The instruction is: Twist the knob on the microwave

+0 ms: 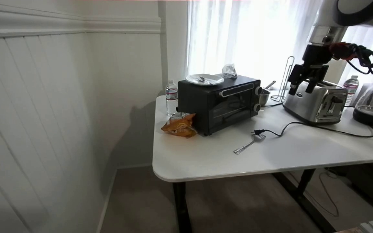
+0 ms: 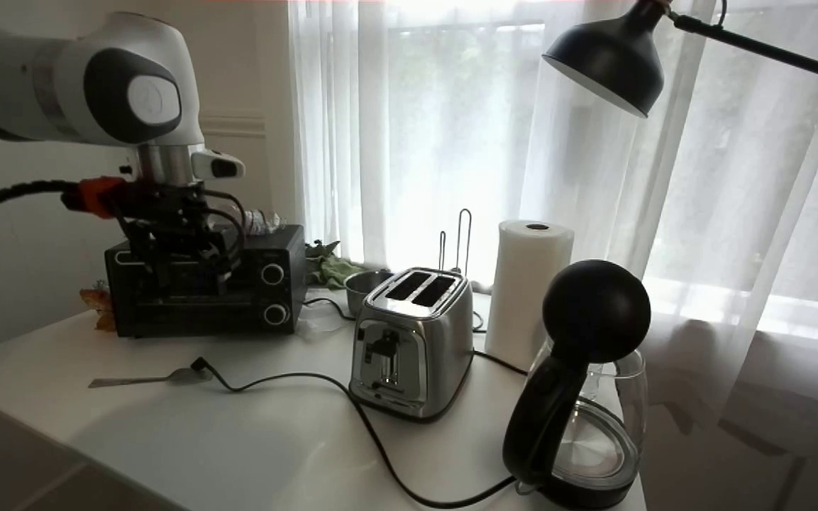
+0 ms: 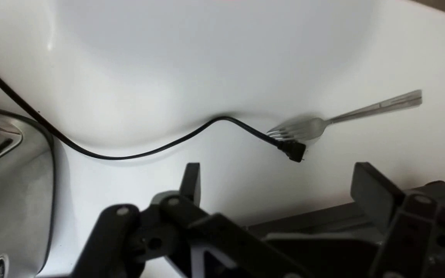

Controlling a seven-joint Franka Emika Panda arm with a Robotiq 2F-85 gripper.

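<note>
The black microwave (image 1: 192, 105) stands on the white table with its dark glass door shut. An upper knob (image 1: 258, 90) and a lower knob (image 1: 257, 108) sit at one end of its front; both also show in an exterior view as the upper knob (image 2: 272, 274) and the lower knob (image 2: 275, 314). In the wrist view, part of the microwave (image 3: 315, 218) shows at the bottom; its knobs are not visible there. My gripper (image 1: 301, 88) points down, open and empty, above table height and apart from the knobs. In an exterior view the gripper (image 2: 191, 278) overlaps the microwave's front.
A silver toaster (image 2: 416, 341) and a glass kettle (image 2: 593, 433) stand beside the microwave. A black cord's plug (image 3: 293, 150) touches or nearly touches a fork (image 3: 309, 129) on the table (image 1: 199, 158). A plate (image 1: 192, 79) lies on the microwave; an orange bag (image 1: 181, 126) leans by it.
</note>
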